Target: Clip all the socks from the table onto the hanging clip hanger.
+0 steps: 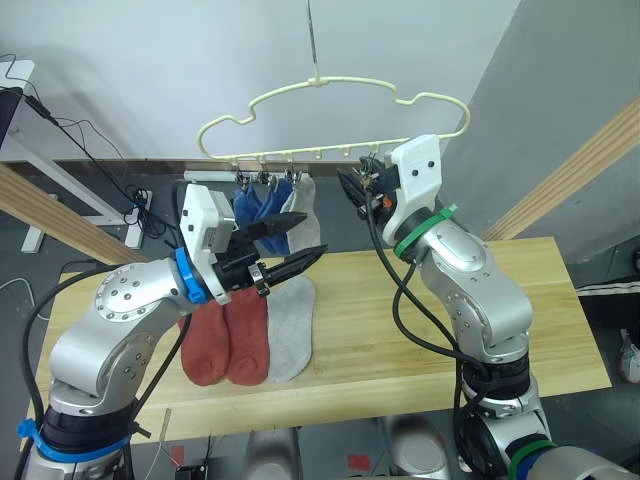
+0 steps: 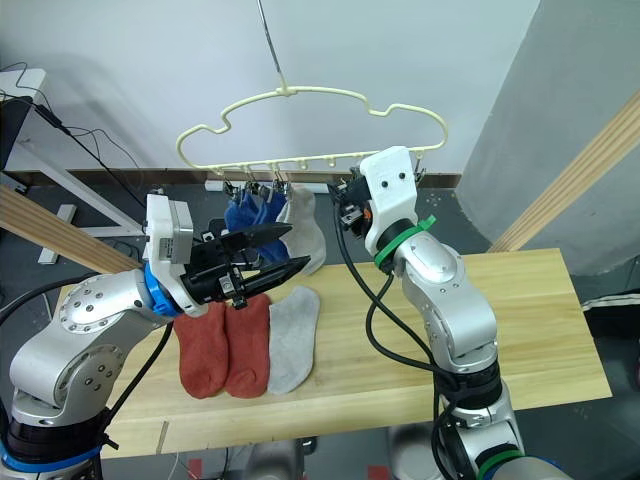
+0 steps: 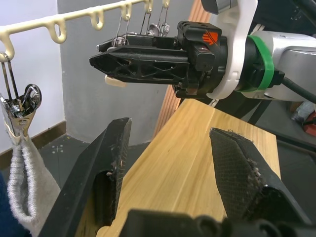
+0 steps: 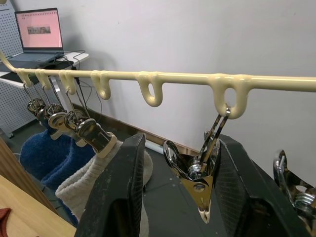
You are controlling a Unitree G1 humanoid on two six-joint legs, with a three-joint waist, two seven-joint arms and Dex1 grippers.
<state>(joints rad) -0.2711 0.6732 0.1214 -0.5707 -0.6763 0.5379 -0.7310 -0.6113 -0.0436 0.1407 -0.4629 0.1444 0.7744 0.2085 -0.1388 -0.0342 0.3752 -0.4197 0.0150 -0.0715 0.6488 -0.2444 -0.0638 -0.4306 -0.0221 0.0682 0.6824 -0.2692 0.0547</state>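
While our left gripper (image 1: 295, 243) hovers open and empty and our right gripper (image 4: 180, 192) stands open around a clip (image 4: 200, 175) of the clip hanger (image 1: 330, 95), the table (image 1: 400, 320) carries two red socks (image 1: 225, 340) and one grey sock (image 1: 292, 330); two blue socks (image 1: 258, 207) and one grey (image 1: 303, 212) hang clipped before a white wall (image 1: 150, 70).

Soft knit socks (image 1: 245, 342), grainy wood table (image 1: 420, 330), shiny metal clips (image 4: 197, 173).
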